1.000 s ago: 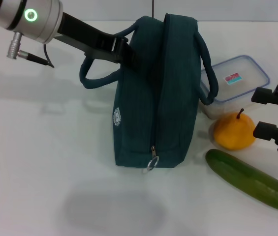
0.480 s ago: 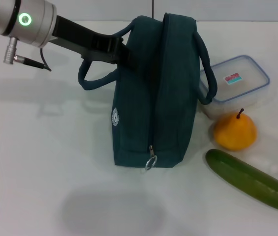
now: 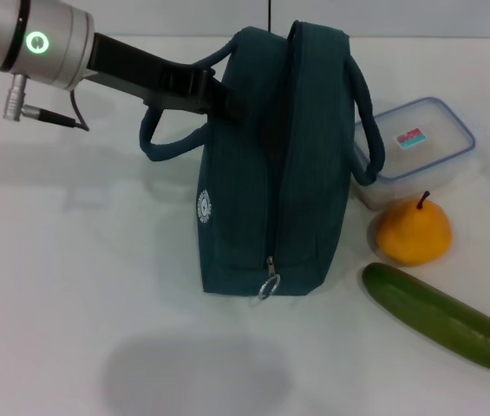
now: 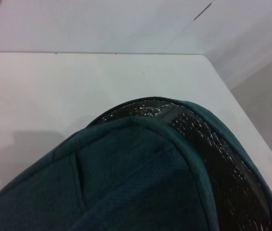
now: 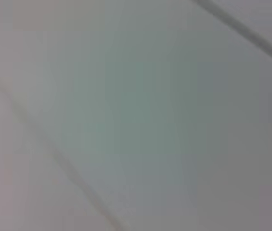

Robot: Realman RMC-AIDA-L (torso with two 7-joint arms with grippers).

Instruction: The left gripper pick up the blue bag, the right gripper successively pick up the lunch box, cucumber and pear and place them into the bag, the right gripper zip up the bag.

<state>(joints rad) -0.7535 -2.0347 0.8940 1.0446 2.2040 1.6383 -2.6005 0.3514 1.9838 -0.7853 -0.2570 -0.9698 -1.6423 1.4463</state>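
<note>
The left tool (image 3: 218,95) was pinched on the top edge of the soft, dark teal fabric lunch bag (image 3: 271,173), which stood on the white tabletop (image 3: 71,286). Being limp cloth, the bag likely sagged unless held at that edge or by a loop handle (image 3: 162,139). Beside it lay the clear, blue-rimmed lunch box (image 3: 418,147), the orange-yellow pear (image 3: 414,231) and the long green cucumber (image 3: 444,319) — rigid, firm and smooth. A second earlier the right tool hovered near the pear — now it was out of sight.

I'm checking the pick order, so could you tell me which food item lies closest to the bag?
The lunch box: the blue bag handle overlaps its corner, while the pear and cucumber lie clear.
</note>
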